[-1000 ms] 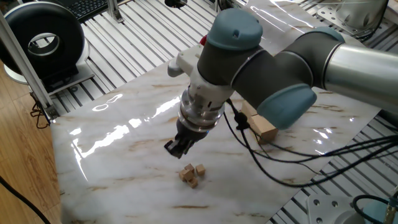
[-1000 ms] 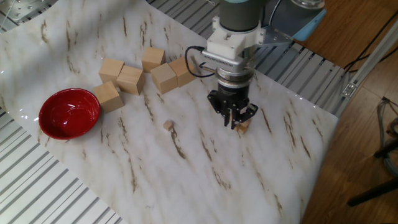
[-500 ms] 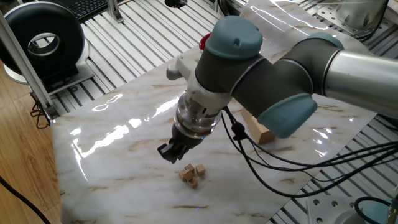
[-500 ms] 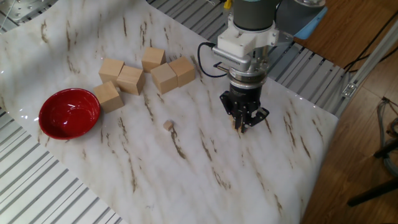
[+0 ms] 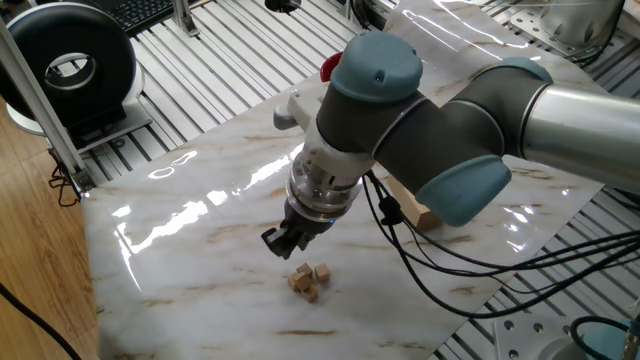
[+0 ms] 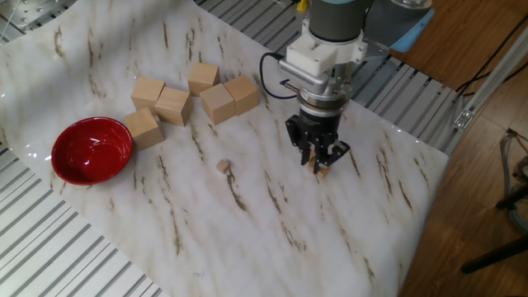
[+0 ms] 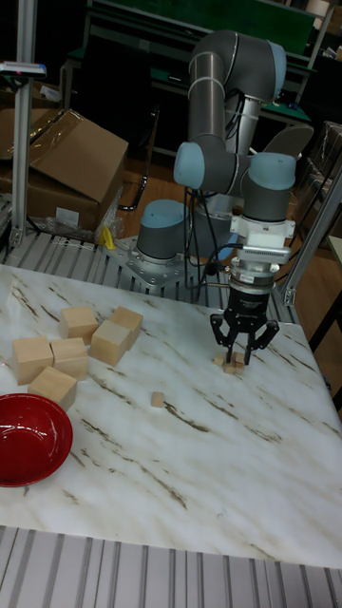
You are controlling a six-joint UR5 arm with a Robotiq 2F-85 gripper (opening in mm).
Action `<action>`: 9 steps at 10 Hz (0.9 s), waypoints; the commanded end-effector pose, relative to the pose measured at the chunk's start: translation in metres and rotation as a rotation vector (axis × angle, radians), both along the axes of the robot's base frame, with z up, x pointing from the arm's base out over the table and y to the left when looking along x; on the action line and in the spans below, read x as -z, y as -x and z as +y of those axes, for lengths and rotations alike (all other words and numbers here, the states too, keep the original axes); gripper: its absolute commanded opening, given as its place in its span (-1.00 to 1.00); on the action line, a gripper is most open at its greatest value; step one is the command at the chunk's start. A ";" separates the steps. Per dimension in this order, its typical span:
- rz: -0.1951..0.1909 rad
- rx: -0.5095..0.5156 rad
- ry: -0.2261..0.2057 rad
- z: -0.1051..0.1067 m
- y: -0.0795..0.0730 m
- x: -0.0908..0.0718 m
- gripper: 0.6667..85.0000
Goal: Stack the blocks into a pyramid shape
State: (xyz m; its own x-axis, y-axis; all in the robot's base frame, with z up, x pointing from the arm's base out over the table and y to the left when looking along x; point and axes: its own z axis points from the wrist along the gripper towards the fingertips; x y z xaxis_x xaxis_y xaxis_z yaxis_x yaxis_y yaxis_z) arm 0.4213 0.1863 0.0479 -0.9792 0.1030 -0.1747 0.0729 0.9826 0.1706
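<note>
Hovering just above the marble table (image 5: 180, 220), the gripper (image 5: 287, 240) hangs with fingers spread and empty over the small pile (image 5: 308, 280) of tiny cubes. Another cube (image 6: 222, 167) sits well apart toward the red bowl (image 6: 91, 148), so the arm probably should swing there, straddle it squarely and pinch gently.

Silver-grey arm (image 5: 560, 110) with blue-grey joint caps, black cables, white wrist, black hand (image 7: 244, 344).

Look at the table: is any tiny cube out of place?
Yes. One tiny cube lies alone mid-table, well apart from the small cluster of cubes below the gripper, where the pile is forming.
</note>
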 end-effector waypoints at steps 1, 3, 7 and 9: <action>0.000 0.018 -0.008 -0.006 0.001 0.005 -0.08; -0.010 0.076 -0.036 0.007 0.000 0.004 -0.13; -0.004 0.107 -0.044 0.016 0.004 -0.004 -0.23; -0.009 0.108 -0.044 0.017 0.005 -0.007 -0.27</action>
State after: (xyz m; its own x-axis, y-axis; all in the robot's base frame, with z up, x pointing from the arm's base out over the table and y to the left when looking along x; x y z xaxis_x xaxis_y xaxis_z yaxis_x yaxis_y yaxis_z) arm 0.4177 0.1975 0.0485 -0.9648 0.1936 -0.1780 0.1574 0.9673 0.1989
